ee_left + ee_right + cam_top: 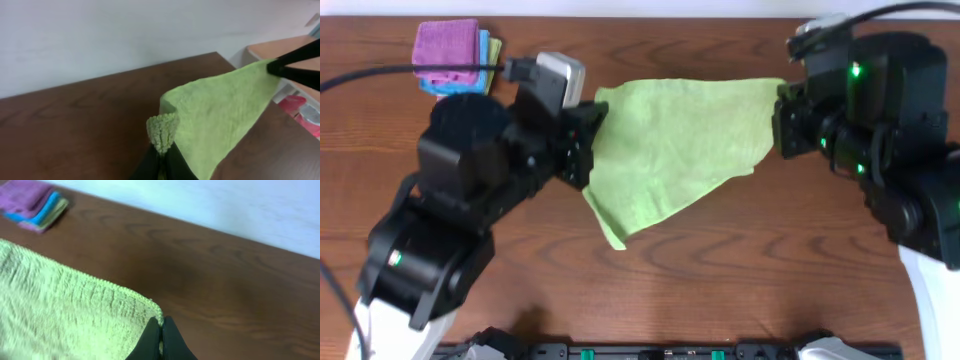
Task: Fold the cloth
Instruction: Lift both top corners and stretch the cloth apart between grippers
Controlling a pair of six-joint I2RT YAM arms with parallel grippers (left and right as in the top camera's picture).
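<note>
**Two Arms Held Green Cloth Stretched Between Them**

The left gripper (pixel 161 152) was clamped tight on one corner of the cloth (pixel 670 150). A small bunched tuft of lime-green microfibre poked up from between its closed black fingers in the left wrist view. From that pinch the fabric ran ahead and to the right of the gripper, its top edge rolled over slightly, to the opposite corner. There the right gripper (pixel 160 330) was likewise closed on the hem. In the right wrist view the cloth's edge met its fingertips and spread away to their left.

Seen from overhead, the cloth spanned the gap between the two grippers, its upper edge drawn nearly straight from one to the other. The rest sagged into a point that trailed toward the front of the table (pixel 740 290), nearer the left gripper than the right. Whether that lower point touched the wood could not be told.

Beyond the left gripper, at the far rear corner of the table, sat a stack of folded cloths (pixel 455 55). It was purple on top and blue beneath, with a yellowish-green layer at the edge, and lay apart from the held cloth.
</note>
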